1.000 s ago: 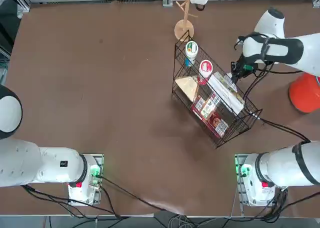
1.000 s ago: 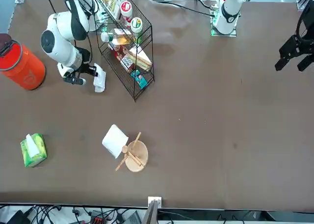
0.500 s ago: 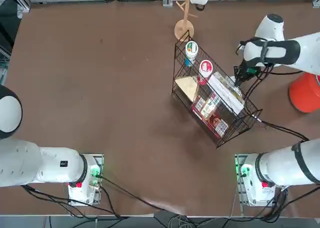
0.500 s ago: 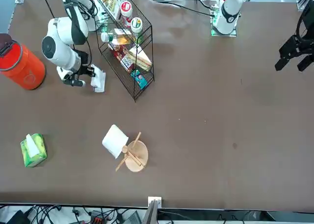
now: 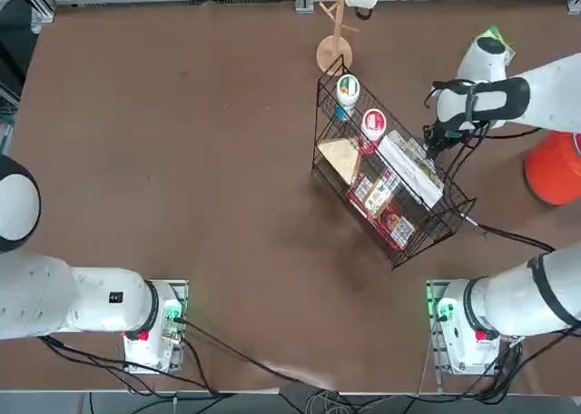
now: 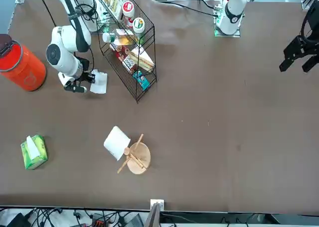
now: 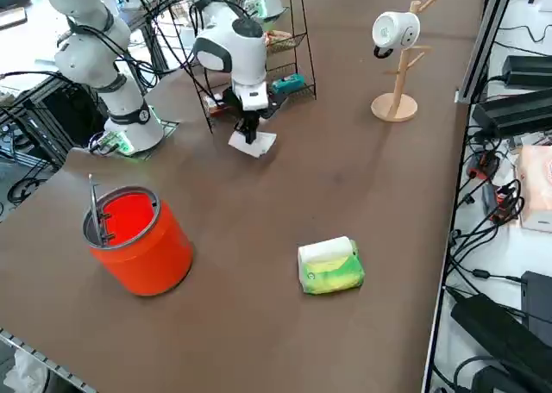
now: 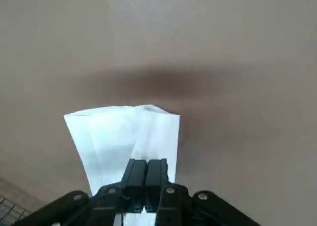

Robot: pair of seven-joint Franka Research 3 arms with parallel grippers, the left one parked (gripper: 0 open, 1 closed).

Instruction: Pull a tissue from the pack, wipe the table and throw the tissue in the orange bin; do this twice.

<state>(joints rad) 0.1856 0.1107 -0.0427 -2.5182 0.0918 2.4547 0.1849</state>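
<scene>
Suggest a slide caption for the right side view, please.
Right gripper, shut on a white tissue, holds it just above the table.

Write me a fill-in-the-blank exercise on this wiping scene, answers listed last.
1. The right gripper is shut on a white paper ____.
2. The round plastic bin is coloured ____.
3. The small lime-green soft pack lies on the dark-brown ____.
4. The black wire basket stands beside the right ____.

Answers: tissue; orange; table; gripper

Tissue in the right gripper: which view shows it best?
Right wrist view: the tissue is in the lower middle of the frame, pinched in the shut right gripper just above the table. Front and right side views show a small white sheet beside the wire basket. Top view hides it under the arm.
</scene>
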